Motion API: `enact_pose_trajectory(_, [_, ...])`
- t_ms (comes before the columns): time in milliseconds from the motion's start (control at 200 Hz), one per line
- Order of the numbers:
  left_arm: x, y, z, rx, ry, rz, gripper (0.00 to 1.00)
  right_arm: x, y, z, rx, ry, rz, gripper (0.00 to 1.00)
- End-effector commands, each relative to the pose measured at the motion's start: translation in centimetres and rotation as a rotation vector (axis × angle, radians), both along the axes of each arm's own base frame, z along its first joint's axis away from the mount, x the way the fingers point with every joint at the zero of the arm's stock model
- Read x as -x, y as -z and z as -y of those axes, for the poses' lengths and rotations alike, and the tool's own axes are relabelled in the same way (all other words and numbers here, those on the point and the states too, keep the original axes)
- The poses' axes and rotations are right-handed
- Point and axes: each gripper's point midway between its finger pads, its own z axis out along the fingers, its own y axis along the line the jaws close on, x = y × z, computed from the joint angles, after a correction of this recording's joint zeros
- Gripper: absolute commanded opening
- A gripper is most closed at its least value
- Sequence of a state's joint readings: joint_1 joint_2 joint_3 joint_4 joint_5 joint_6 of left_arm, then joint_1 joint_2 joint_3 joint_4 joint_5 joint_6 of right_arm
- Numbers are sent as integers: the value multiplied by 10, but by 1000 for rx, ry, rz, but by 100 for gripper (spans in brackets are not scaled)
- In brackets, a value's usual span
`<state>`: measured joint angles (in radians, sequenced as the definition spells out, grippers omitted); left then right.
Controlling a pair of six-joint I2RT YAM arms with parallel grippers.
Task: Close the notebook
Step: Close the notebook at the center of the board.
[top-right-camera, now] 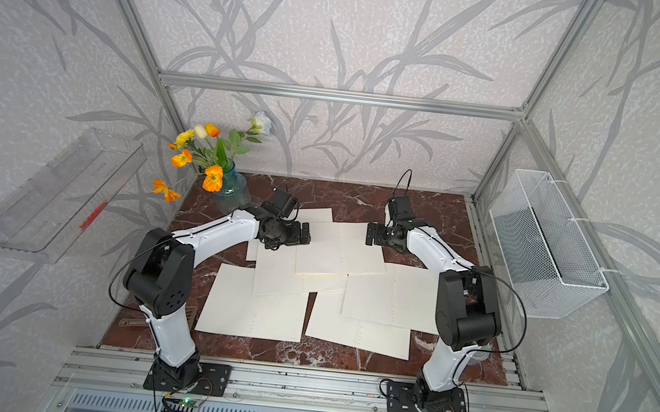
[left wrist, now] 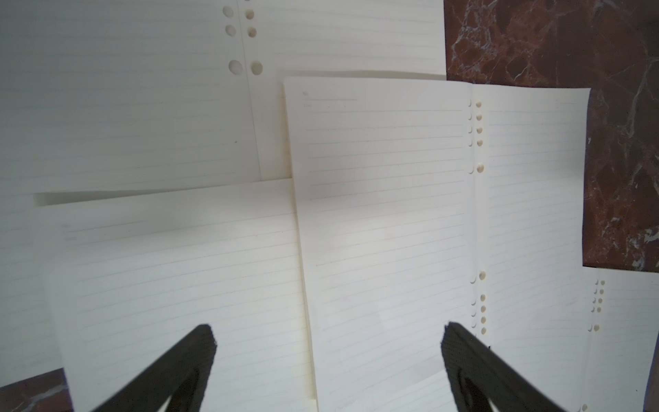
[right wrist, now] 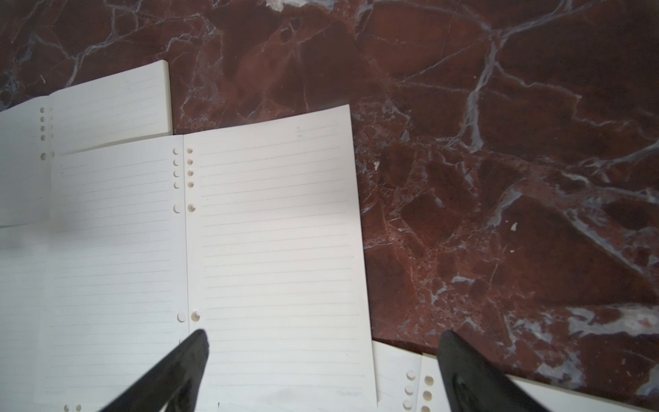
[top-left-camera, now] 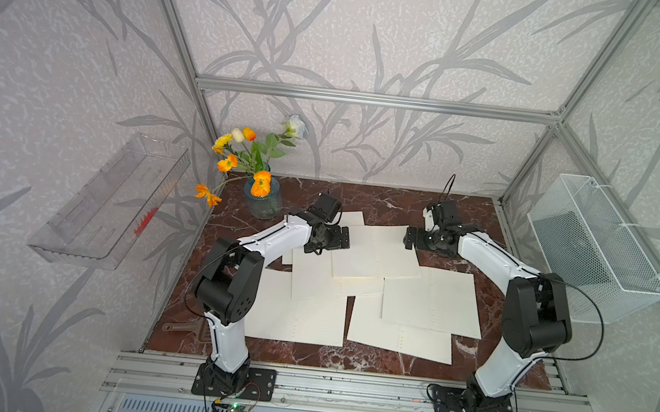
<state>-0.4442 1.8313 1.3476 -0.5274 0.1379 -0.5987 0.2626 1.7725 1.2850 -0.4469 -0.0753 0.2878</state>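
The open cream lined notebook [top-left-camera: 375, 253] lies on the red marble tabletop [top-left-camera: 403, 206] between my left gripper [top-left-camera: 344, 238] and right gripper [top-left-camera: 409, 239]. Both are spread wide and empty. My right wrist view shows its punched holes [right wrist: 189, 178] sharply; both top views barely do.

The left arm [top-left-camera: 275, 234] and the right arm [top-left-camera: 490, 253] are clad in white shells with black joint housings; thin black cables [top-left-camera: 603, 327] are looped alongside, and black base plates [top-left-camera: 266, 380] are screwed onto the aluminium rail [top-left-camera: 342, 388].
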Motion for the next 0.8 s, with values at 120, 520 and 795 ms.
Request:
enact_pose_trajectory(120, [8,11,16,86,14,-60,93,11,24,-1,7,-6,-80,99])
enact_pose_trajectory(520, [19,33,27,127,22,-135,85,14,39,-2,6,-4,-119,93])
enact_pose_trajectory(795, [23,44,26,117,13,-166,82,16,52,-2,4,-3,-153,86])
